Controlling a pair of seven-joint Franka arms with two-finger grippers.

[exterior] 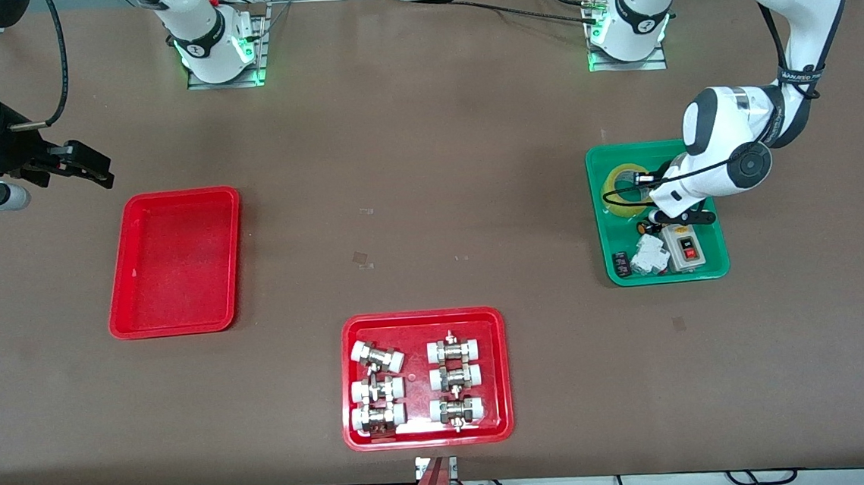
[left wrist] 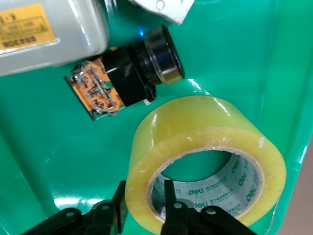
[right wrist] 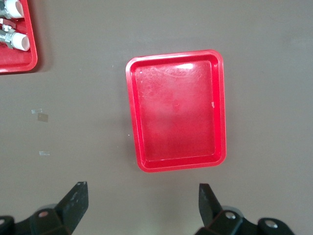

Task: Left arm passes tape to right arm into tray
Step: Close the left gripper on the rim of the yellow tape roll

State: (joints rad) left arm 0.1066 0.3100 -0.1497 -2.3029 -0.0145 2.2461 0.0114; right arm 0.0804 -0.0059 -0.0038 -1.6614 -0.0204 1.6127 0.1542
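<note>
The yellow tape (left wrist: 205, 152) lies flat in the green tray (exterior: 597, 216), at the tray's end farther from the front camera; it also shows in the front view (exterior: 616, 182). My left gripper (left wrist: 144, 188) is down in the green tray (left wrist: 39, 147) with one finger outside the roll's wall and one inside its core, closing on the wall; in the front view the left gripper (exterior: 647, 185) is mostly under its wrist. My right gripper (exterior: 96, 171) hangs open and empty over bare table beside the plain red tray (exterior: 175, 262), which is empty (right wrist: 176, 110). The right gripper's jaws (right wrist: 143, 191) stand wide apart.
The green tray also holds a black push-button with an orange end (left wrist: 124, 78), a grey switch box (exterior: 683, 248) and small parts. A wider red tray (exterior: 422, 318) with several white-capped metal fittings sits near the front edge, mid-table.
</note>
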